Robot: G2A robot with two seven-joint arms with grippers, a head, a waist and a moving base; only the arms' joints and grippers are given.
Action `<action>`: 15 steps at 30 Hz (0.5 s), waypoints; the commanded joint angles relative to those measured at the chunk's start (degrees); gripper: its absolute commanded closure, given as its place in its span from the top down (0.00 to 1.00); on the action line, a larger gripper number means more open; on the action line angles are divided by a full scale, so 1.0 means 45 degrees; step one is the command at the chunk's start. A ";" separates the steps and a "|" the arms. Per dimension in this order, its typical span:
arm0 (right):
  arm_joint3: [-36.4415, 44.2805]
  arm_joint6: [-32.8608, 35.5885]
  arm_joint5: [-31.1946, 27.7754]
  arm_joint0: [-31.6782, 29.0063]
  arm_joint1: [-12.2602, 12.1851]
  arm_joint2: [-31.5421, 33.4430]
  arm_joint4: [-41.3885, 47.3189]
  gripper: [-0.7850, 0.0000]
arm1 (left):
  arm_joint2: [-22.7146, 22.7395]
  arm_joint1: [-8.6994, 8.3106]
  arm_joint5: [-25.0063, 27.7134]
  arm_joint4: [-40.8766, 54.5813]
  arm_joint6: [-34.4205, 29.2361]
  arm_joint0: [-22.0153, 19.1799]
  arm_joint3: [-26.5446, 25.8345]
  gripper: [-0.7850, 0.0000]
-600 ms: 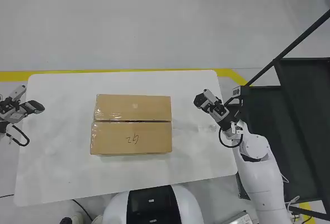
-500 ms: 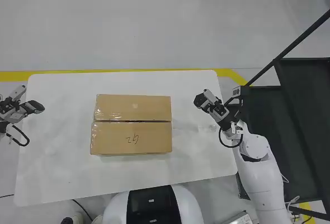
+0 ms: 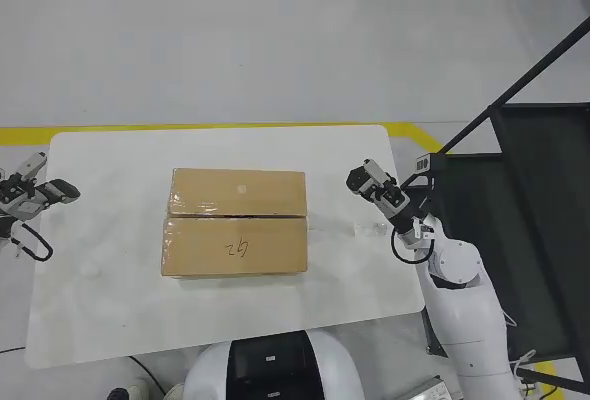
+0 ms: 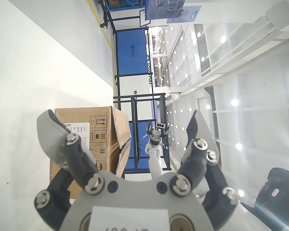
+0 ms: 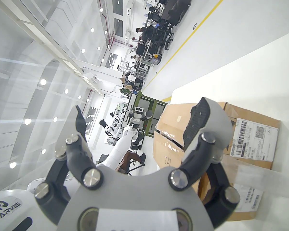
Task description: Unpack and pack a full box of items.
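Observation:
A brown cardboard box (image 3: 235,221) lies in the middle of the white table (image 3: 95,300), its two top flaps folded down with a seam between them and a handwritten mark on the near flap. My left gripper (image 3: 67,189) hovers at the table's left edge, well apart from the box, fingers open and holding nothing. My right gripper (image 3: 356,177) is to the right of the box, a short gap away, also open and bare. The left wrist view shows the box (image 4: 86,135) beyond its spread fingers (image 4: 50,126). In the right wrist view the box (image 5: 245,131) with its labels lies behind the open fingers (image 5: 207,116).
A dark metal rack (image 3: 535,220) stands just off the table's right side. Yellow floor tape (image 3: 225,127) runs behind the table's far edge. Bare table surface surrounds the box on all sides.

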State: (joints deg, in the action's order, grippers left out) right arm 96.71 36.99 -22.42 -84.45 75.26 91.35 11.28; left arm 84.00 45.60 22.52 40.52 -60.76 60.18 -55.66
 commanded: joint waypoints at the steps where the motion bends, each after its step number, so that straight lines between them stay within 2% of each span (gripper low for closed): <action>1: -0.0002 -0.0007 0.0034 -0.0004 -0.0002 -0.0021 -0.0053 1.00 | 0.0001 0.0004 0.0008 -0.0027 0.0088 0.0017 -0.0036 1.00; 4: -0.0019 0.0601 0.0556 0.0175 -0.0053 -0.0399 -0.0507 1.00 | -0.0115 0.0014 0.0466 -0.1017 0.0647 0.0330 -0.0703 1.00; 9: -0.0275 0.2803 0.1692 0.0480 -0.0290 -0.0360 -0.0848 1.00 | 0.0143 -0.0063 0.0972 -0.1616 0.0107 0.0445 -0.0873 1.00; 12: -0.0318 0.4193 0.2299 0.0505 -0.0435 -0.0464 -0.1248 1.00 | 0.0252 -0.0115 0.1231 -0.1589 -0.1002 0.0359 -0.0764 1.00; 15: -0.0437 0.5632 0.3031 0.0583 -0.0568 -0.0439 -0.0835 1.00 | 0.0224 -0.0153 0.1947 -0.1745 -0.2282 0.0171 -0.0555 1.00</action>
State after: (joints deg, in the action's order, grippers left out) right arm 94.89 59.70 -9.98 -82.01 72.91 89.19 6.67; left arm 85.24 44.92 30.33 32.51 -68.37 61.25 -58.55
